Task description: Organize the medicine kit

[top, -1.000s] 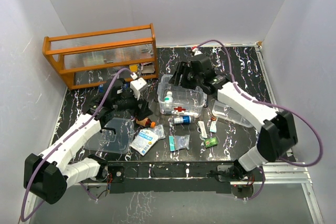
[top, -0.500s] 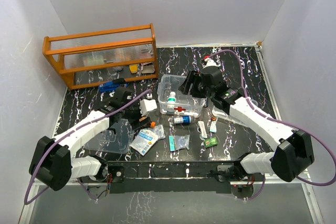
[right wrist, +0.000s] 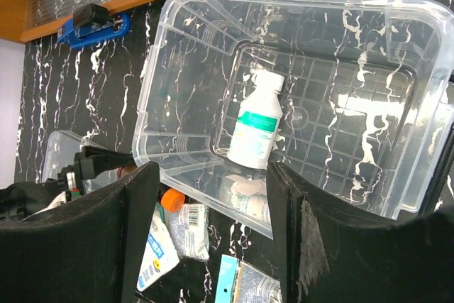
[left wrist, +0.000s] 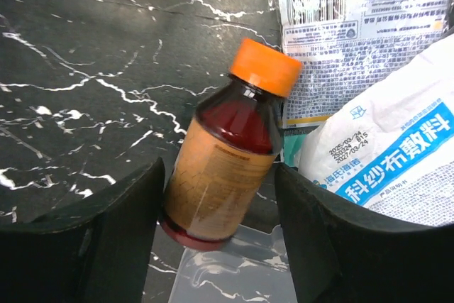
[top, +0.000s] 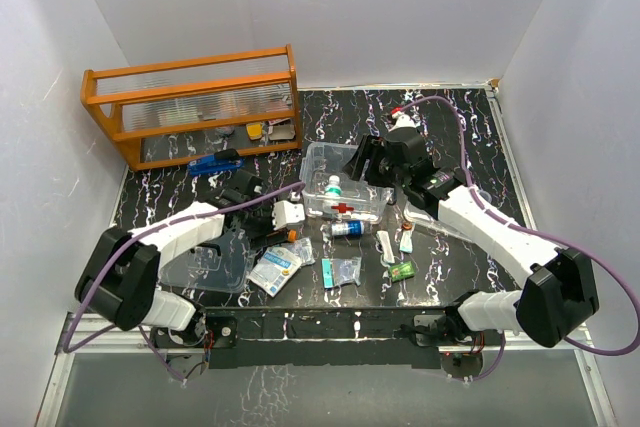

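The medicine kit (top: pixel 318 162), a clear box with a red cross, stands mid-table with a white green-labelled bottle (right wrist: pixel 257 129) lying inside; its near wall (right wrist: pixel 186 127) shows in the right wrist view. My right gripper (top: pixel 376 159) hovers open over the kit's right side with nothing between its fingers (right wrist: pixel 209 182). My left gripper (top: pixel 276 226) is low at the table, open around a brown bottle with an orange cap (left wrist: pixel 227 150). One finger (left wrist: pixel 135 204) touches the bottle; the other finger stands apart. The bottle's base rests on the clear lid (top: pixel 212 259).
An orange rack (top: pixel 195 102) stands at the back left, a blue tool (top: pixel 215 162) before it. A white gauze packet (left wrist: pixel 397 154), a barcoded sachet (left wrist: pixel 355 33), a blue-capped vial (top: pixel 348 229), tubes (top: pixel 386 245) and a green packet (top: pixel 402 270) lie in front of the kit.
My left gripper swung down to the brown bottle, and its jaws narrowed around it. My right gripper drew back to the kit's right side, then held still.
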